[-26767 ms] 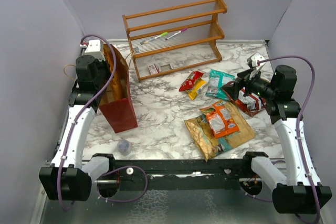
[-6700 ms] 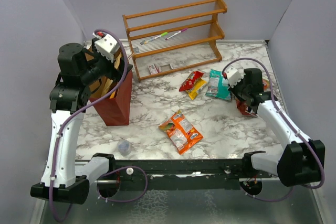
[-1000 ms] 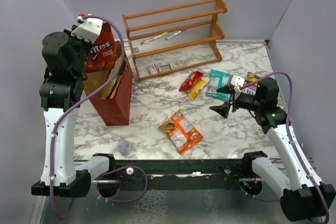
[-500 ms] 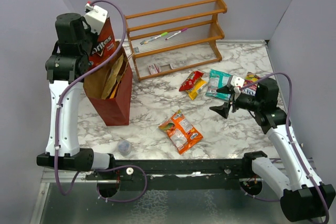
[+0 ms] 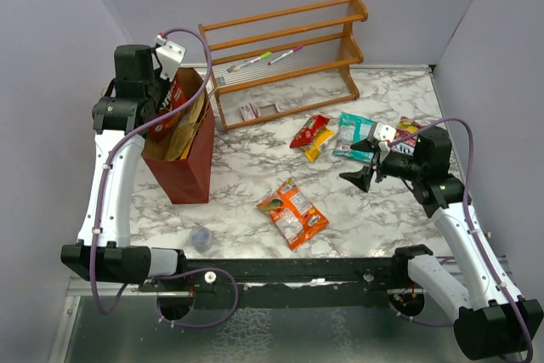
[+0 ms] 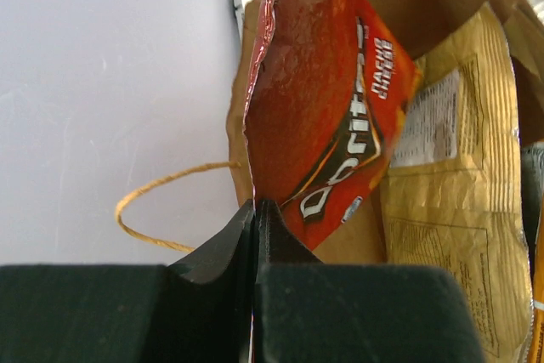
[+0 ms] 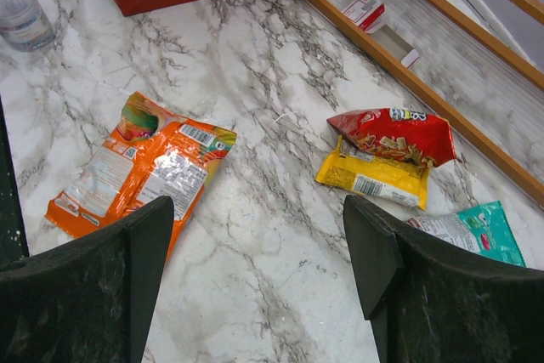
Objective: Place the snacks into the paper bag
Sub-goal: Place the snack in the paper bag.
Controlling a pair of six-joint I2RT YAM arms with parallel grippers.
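Left arm [image 5: 115, 178] lowered, red chip packet [image 6: 323, 116] now down inside paper bag [image 5: 183, 178] mouth

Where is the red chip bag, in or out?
Partly in: red chip bag dips into the paper bag, left end effector gripping it.

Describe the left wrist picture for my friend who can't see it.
The left pincer is shut on the edge of a red chip packet, holding it at the brown mouth of the paper bag. A gold packet sits inside beside it.
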